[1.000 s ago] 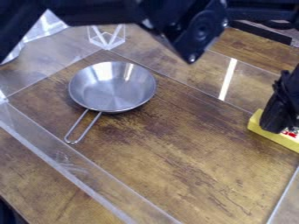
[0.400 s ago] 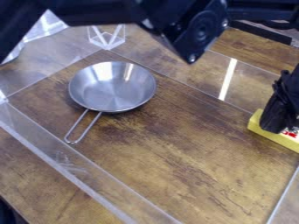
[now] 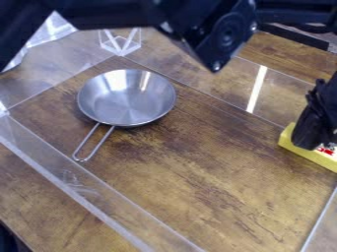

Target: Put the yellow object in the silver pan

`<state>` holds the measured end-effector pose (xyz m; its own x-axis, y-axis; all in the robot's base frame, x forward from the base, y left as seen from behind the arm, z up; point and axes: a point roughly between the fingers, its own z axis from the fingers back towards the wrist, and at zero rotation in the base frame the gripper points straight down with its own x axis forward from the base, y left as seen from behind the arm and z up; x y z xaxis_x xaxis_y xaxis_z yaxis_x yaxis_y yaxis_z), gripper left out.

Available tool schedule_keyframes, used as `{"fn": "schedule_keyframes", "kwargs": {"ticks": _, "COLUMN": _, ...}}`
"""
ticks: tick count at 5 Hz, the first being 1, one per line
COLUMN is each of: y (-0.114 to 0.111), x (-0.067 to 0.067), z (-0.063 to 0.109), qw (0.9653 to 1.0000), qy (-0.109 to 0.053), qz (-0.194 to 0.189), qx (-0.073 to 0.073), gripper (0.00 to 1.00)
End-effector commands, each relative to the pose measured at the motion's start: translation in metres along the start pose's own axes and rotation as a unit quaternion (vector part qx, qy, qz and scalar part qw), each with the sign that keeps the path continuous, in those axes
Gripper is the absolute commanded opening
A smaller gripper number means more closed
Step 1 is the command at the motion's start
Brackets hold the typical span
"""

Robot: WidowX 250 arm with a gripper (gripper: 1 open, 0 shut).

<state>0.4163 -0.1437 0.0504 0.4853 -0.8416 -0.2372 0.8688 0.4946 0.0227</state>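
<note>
The silver pan (image 3: 125, 97) sits on the wooden table at the left, with nothing in it and its wire handle (image 3: 90, 144) pointing toward the near left. The yellow object (image 3: 295, 142) lies flat on the table at the right edge, and a bit of its white label (image 3: 326, 151) shows. My black gripper (image 3: 314, 139) points down onto the yellow object and covers most of it. Its fingers are together, and I cannot see whether they pinch the block. The block rests on the table.
Clear plastic walls (image 3: 79, 182) run along the near and left sides of the table. A small clear stand (image 3: 121, 41) is behind the pan. The dark arm (image 3: 211, 30) hangs over the top of the view. Bare wood (image 3: 211, 138) lies between pan and gripper.
</note>
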Motion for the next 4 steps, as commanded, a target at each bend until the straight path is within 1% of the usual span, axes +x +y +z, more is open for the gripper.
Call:
{"fn": "schedule_keyframes", "kwargs": {"ticks": 1, "y": 0.0120, "x": -0.0125, "z": 0.0185, "qw": 0.9996, "qy": -0.019, "qz": 0.019, "qx": 0.012, "gripper": 0.00}}
{"fn": "schedule_keyframes", "kwargs": {"ticks": 4, "y": 0.0131, "x": -0.0180, "z": 0.0131, "qw": 0.9995, "qy": -0.010, "qz": 0.029, "qx": 0.002, "gripper": 0.00}}
